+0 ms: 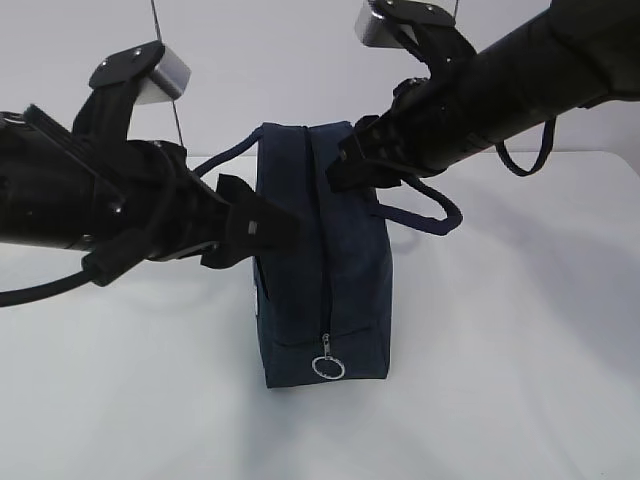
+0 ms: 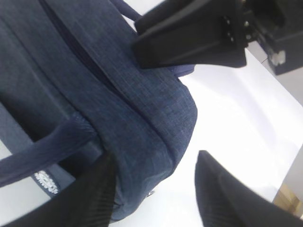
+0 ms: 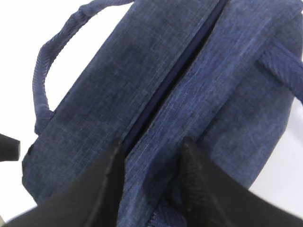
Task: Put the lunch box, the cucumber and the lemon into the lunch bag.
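The dark navy lunch bag [image 1: 320, 270] stands on the white table with its top zipper closed and the metal ring pull [image 1: 328, 367] hanging low on the near end. My left gripper [image 1: 278, 232] is open at the bag's left side. In the left wrist view it [image 2: 154, 189] straddles the bag's corner [image 2: 142, 109] without pinching it. My right gripper [image 1: 345, 165] is on the bag's top at the far end. In the right wrist view it [image 3: 152, 161] is part open over a ridge of bag fabric [image 3: 189, 94] beside the zipper. The lunch box, cucumber and lemon are out of view.
One loop handle [image 1: 432, 215] droops to the bag's right and the other [image 1: 222, 160] to its left behind my left arm. A white table [image 1: 500, 350] surrounds the bag. The right arm's gripper body [image 2: 189, 38] shows at the top of the left wrist view.
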You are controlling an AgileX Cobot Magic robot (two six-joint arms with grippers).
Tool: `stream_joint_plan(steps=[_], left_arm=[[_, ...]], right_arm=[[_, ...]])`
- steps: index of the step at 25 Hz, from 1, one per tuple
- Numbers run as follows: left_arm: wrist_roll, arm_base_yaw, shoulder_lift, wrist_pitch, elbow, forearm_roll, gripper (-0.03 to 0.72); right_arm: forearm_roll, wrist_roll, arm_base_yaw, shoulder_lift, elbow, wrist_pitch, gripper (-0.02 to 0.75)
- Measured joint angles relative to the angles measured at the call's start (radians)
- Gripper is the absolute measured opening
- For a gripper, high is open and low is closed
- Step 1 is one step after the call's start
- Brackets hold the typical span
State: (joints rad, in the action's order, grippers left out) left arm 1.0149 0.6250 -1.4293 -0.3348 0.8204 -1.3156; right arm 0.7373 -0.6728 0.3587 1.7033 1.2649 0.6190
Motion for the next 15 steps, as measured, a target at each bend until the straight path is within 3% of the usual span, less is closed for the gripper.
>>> stream_joint_plan(steps=[15], left_arm=[[-0.055,0.005,-0.098,0.068,-0.042,-0.074,0.389]], right_arm=[[0.0,-0.015,0.0,0.0,0.0,0.031,0.284]])
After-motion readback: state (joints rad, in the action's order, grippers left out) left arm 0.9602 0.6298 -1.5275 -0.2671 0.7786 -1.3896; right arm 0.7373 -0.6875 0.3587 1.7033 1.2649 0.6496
